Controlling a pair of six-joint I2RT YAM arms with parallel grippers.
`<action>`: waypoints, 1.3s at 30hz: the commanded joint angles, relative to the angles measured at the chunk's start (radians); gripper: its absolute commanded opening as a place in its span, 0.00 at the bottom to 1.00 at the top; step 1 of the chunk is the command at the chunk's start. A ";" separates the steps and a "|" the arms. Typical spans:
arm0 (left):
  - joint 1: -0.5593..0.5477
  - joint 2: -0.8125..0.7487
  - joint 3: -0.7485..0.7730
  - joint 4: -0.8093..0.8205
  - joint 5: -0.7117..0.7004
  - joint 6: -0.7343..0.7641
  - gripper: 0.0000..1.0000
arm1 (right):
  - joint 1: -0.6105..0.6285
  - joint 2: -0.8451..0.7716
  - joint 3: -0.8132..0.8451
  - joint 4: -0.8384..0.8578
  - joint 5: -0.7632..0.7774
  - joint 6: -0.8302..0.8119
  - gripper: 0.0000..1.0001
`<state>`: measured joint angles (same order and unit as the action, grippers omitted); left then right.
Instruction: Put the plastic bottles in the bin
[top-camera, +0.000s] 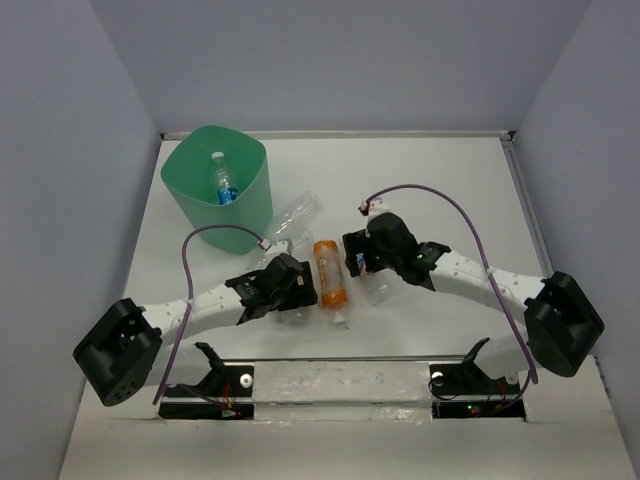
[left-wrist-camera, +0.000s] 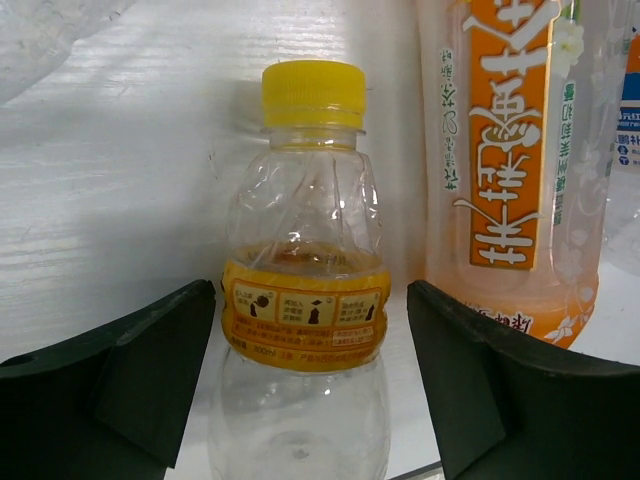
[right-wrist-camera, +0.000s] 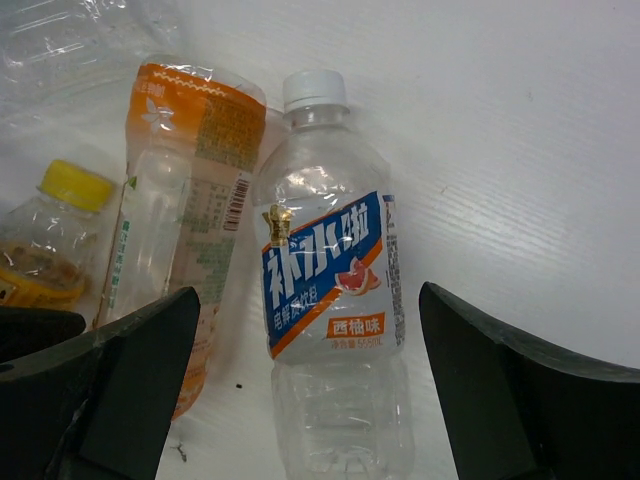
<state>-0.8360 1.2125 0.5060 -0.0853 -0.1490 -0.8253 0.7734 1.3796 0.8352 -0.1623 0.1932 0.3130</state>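
**Position.** The bin (top-camera: 250, 205) stands at the far left of the table (top-camera: 450, 190), with one bottle (top-camera: 222, 183) already inside. A clear bottle (top-camera: 296, 217) lies just beside the bin. Three more lie side by side between the arms: the yellow-cap bottle (left-wrist-camera: 305, 290), the orange bottle (top-camera: 330, 272) and the blue-label bottle (right-wrist-camera: 335, 290).

**Tool state.**
- The left tool (left-wrist-camera: 312, 340) is open. It straddles the yellow-cap bottle at the label band, with a gap on each side and no contact.
- The right tool (right-wrist-camera: 308, 300) is open. It straddles the blue-label bottle below the shoulder, with a wide gap on the left side and a narrow one on the right.

**Handling (judged).**
- All bottles appear empty or nearly so, thin-walled and capped, so they should be very light.
- The walls will dent under a firm squeeze. A capped bottle should spring back rather than collapse.
- The surface is smooth and round. A bottle may roll on the table or squirt out of the jaws if pinched off-centre.
- The orange bottle touches or nearly touches both neighbours, so a closing finger may nudge it.

**Grip point.**
- Grip across the body at the label band, where the film gives some friction and the section is even.
- Avoid the tapered neck and the cap.
- Centre the jaws on the bottle's axis before closing.
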 joint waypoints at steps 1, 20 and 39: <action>-0.005 0.010 0.025 0.028 -0.040 0.022 0.88 | 0.000 0.061 0.085 -0.069 0.040 -0.049 0.96; -0.005 -0.434 0.169 -0.153 -0.121 0.113 0.48 | -0.010 0.282 0.214 -0.120 0.166 -0.081 0.52; 0.348 -0.107 0.795 0.062 -0.486 0.614 0.50 | 0.013 -0.175 0.111 -0.098 0.121 -0.061 0.37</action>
<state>-0.6395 1.0187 1.2633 -0.0818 -0.5873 -0.3298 0.7738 1.2789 0.9653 -0.2920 0.3298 0.2592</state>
